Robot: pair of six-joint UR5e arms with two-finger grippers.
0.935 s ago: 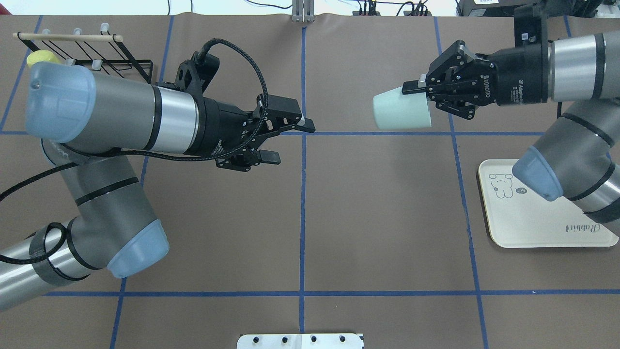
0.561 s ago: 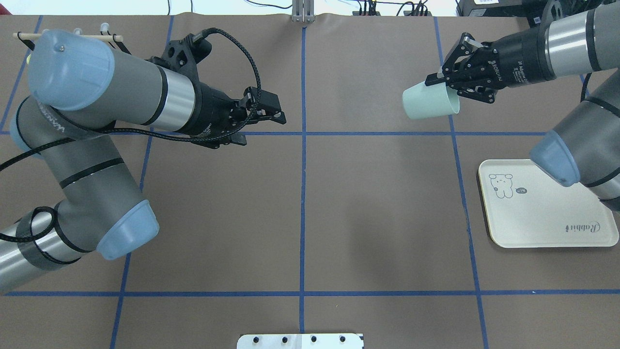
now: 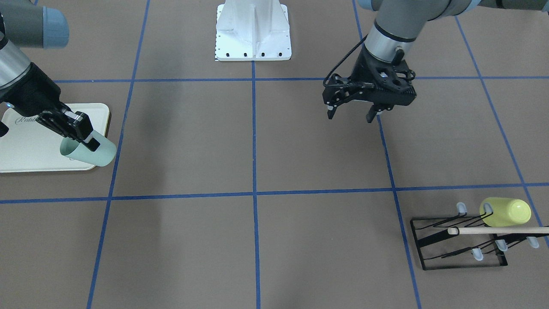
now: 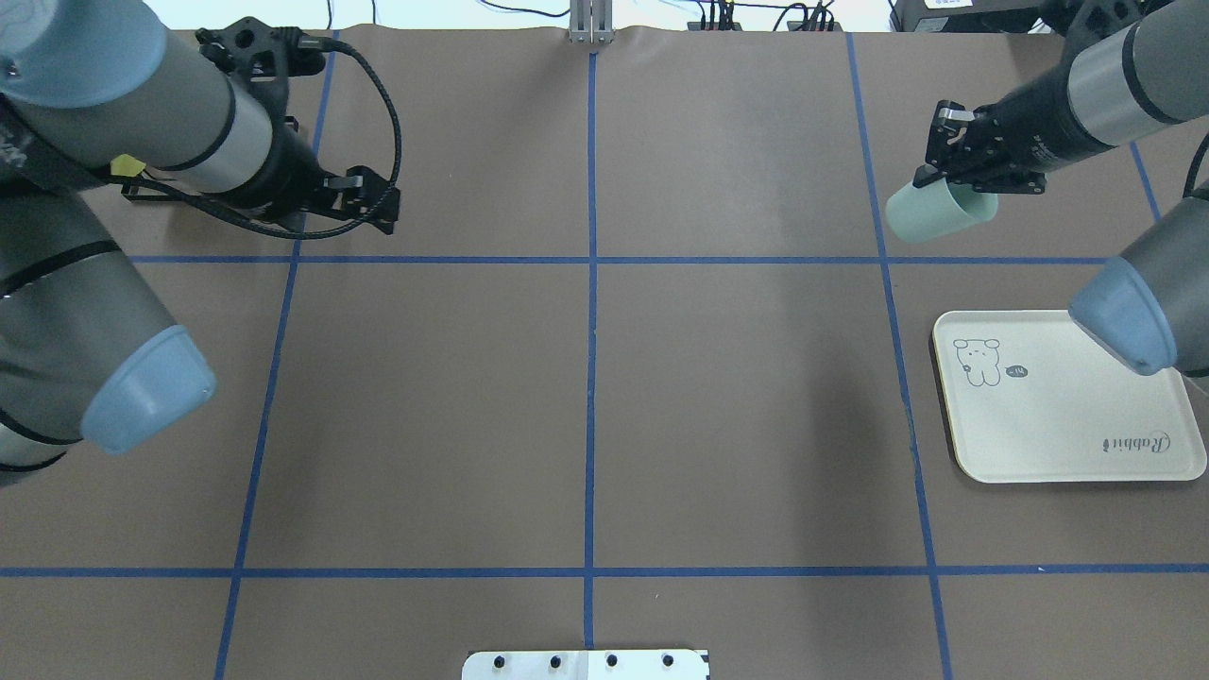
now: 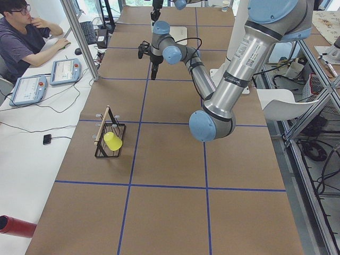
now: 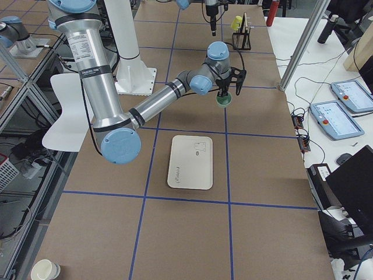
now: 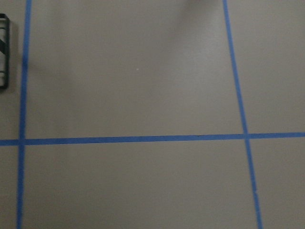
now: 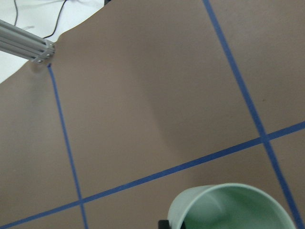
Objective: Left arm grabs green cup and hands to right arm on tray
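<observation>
pinching green cup (image 3: 95, 155) near tray (image 3: 25, 150), right gripper (image 3: 85, 138) (left gripper (image 3: 349, 116) spread; rack (image 3: 430, 237) well apart).

We log a yellow cup (image 3: 506, 212) lying on its side on a black wire rack (image 3: 431, 237) under a wooden rod (image 3: 497, 230). Blue tape lines (image 3: 254, 128) grid the brown table (image 3: 321, 141).

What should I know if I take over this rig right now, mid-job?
Left end effector: open, empty, hanging on its own side.
Right end effector: shut on the rim of the green cup; the cup is tilted, held in the air, and not above the tray.
Done: the handover, going by who holds the cup.
Left to do: carry the cup over the tray, set it down, release.
</observation>
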